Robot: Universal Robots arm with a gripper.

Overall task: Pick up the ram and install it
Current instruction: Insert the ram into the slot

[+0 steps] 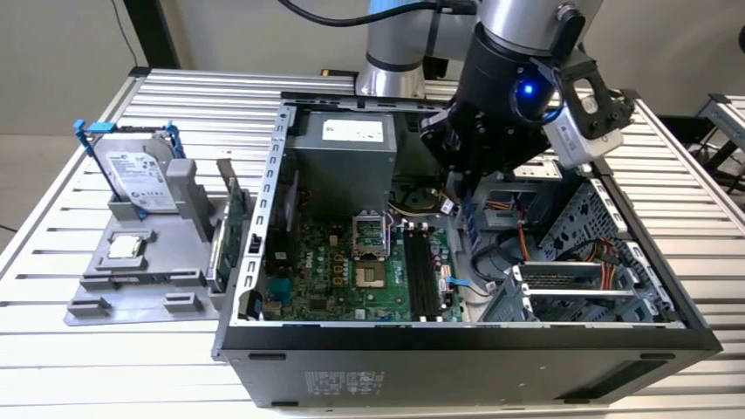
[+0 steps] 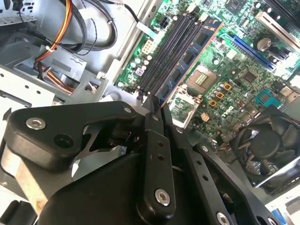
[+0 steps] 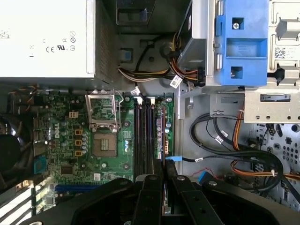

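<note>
In the second wrist view the ram [image 2: 191, 55], a long dark blue stick with black chips and a copper-coloured edge, juts out from my gripper [image 2: 157, 105], which is shut on one end of it. It hangs just above and beside the motherboard's long black slots [image 2: 166, 49], roughly parallel to them. In the first wrist view the gripper [image 3: 165, 168] sits at the near end of the same slots [image 3: 144, 136], beside the processor socket [image 3: 104, 143]. The exterior view has the gripper [image 1: 458, 190] lowered into the open computer case, above and to the right of the slots [image 1: 424, 278].
A silver power supply [image 1: 344, 153] fills the case's back. Drive cages and cable bundles [image 1: 570, 275] crowd the exterior view's right. Outside the case, a grey holder [image 1: 140, 279] carries a hard drive [image 1: 138, 173], a green card [image 1: 233, 218] and a small silver chip [image 1: 126, 248].
</note>
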